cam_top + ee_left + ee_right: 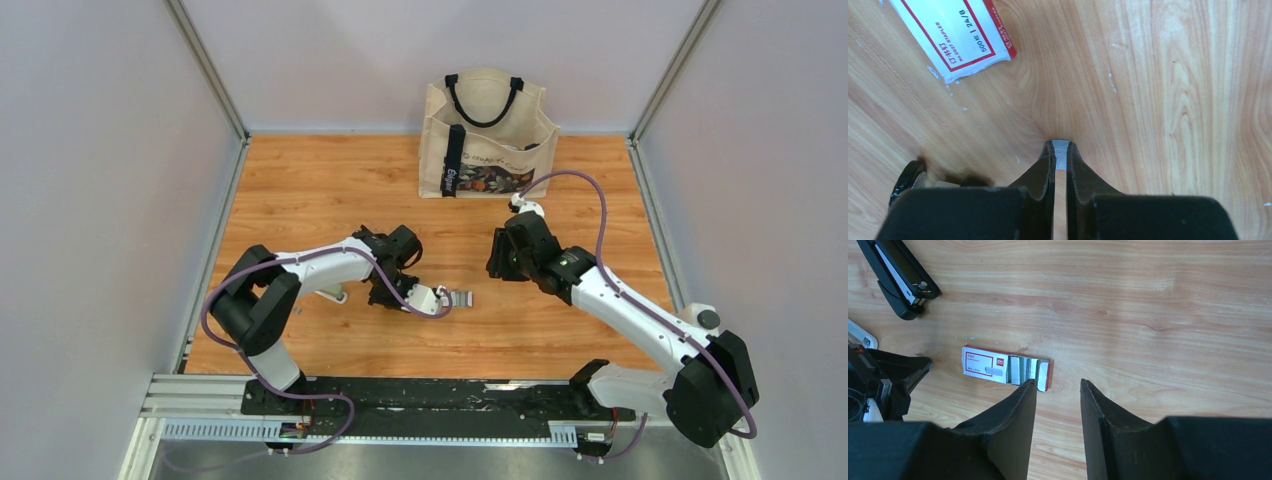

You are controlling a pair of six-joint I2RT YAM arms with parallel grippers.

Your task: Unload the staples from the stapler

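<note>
Left gripper (1061, 148) pinches the staples (1061, 159) edge-on; right gripper (1058, 390) stands half open, empty. Risk: thin strip slips or snaps under narrow grip

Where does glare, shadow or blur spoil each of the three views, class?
Top external: even light, faint shadows on the table. Left wrist: wood washed pale at right; left pincer, shut on staples, dark and soft. Right wrist: pale sheen across the wood; right pincer near-black.

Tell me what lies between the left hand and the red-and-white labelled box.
Only bare wooden table, as the left wrist view shows. The left hand pinches a silvery strip of staples, apart from the box.
</note>
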